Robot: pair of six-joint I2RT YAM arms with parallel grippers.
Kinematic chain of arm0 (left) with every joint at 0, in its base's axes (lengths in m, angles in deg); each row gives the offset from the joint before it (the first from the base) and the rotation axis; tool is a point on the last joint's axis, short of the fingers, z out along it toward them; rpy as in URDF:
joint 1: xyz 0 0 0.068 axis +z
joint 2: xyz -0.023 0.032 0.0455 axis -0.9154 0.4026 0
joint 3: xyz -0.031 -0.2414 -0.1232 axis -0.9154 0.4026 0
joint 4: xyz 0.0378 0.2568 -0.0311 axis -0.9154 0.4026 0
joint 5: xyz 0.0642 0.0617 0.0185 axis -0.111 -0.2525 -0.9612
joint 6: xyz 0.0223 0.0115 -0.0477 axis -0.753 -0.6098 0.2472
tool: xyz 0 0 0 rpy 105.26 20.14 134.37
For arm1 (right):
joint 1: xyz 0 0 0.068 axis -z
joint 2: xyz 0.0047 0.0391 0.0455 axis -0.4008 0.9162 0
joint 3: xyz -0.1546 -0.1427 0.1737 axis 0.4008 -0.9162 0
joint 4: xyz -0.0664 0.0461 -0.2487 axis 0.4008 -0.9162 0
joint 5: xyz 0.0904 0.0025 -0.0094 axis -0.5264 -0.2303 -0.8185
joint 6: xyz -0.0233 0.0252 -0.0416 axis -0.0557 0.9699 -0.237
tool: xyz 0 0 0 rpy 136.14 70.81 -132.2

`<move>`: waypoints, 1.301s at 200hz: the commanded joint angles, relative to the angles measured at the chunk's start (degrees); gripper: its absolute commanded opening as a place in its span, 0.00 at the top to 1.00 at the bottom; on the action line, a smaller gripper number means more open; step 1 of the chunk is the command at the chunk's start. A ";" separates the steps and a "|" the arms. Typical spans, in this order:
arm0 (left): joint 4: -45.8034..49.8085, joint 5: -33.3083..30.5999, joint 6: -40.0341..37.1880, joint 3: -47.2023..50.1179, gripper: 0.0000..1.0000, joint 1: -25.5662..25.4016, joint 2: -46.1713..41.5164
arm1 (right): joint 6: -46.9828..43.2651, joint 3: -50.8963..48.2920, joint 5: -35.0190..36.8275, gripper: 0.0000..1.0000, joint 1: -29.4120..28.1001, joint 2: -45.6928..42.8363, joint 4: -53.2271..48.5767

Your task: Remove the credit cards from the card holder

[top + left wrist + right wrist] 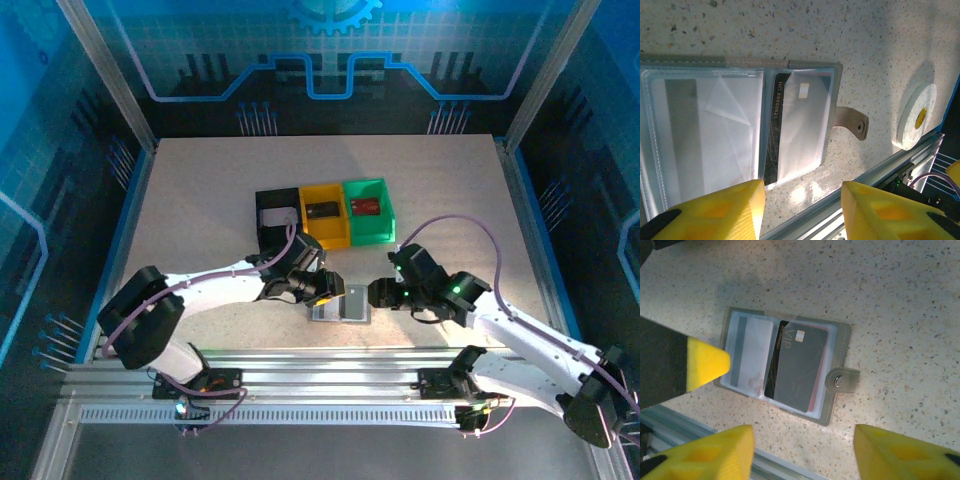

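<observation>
The card holder (837, 347) lies open and flat on the table near the front rail, its tab (844, 380) pointing right. Its right sleeve holds a dark credit card (802, 365) with a red edge (815, 401) behind it. A pale card with a grey stripe (752, 352) sits in the left sleeve. My left gripper (802, 210) is open and empty over the holder's near edge, and one of its yellow fingertips (710, 365) hovers over the holder's left side. My right gripper (802, 452) hovers open and empty just right of the holder (350, 305).
Black (262, 232), yellow (340, 238) and green (385, 228) bins stand in a row behind the holder, each with a card inside. The metal front rail (680, 422) runs close along the holder's near edge. A white disc with a yellow centre (915, 117) sits by the rail.
</observation>
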 commanded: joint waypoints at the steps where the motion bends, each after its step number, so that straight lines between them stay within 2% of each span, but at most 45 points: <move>1: -1.64 0.12 0.97 0.55 0.57 -0.66 1.43 | 1.41 -1.03 0.01 0.51 -0.51 2.01 4.24; 43: -2.57 0.14 1.43 0.43 0.59 -1.51 3.87 | 0.47 -0.98 -0.69 0.58 -0.11 6.37 6.86; 76: -2.95 0.12 1.50 -0.58 0.61 -2.24 5.72 | -0.72 -1.57 -3.60 0.65 2.97 8.89 8.73; 173: -1.48 -1.16 -0.25 -2.32 0.65 -2.42 8.67 | -2.75 -2.84 -7.15 0.78 6.29 16.55 15.32; 260: 2.75 -3.37 -3.31 -5.33 0.66 -2.42 9.62 | -3.80 -2.70 -7.72 0.83 7.40 22.93 19.49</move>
